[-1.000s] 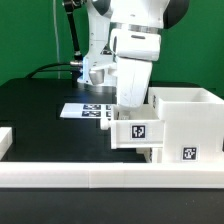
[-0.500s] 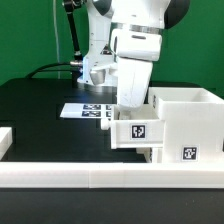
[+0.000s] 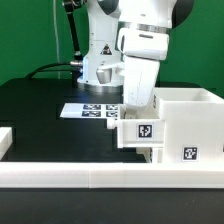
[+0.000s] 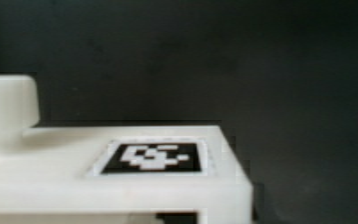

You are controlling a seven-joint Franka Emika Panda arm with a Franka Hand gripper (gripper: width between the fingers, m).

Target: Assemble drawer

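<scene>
White tagged tray (image 3: 143,131) sticking out of the casing (image 3: 187,123) at the exterior view's right, gripper (image 3: 138,103) over it, finger state indiscernible, marker board (image 3: 88,110) on black table (image 3: 40,110) behind

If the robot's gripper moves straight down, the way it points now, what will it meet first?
Probably the small white plastic tray with a black-and-white tag, directly under the gripper and partly inside the tall white casing. The fingertips are hidden, so it may already touch or hold it.
</scene>
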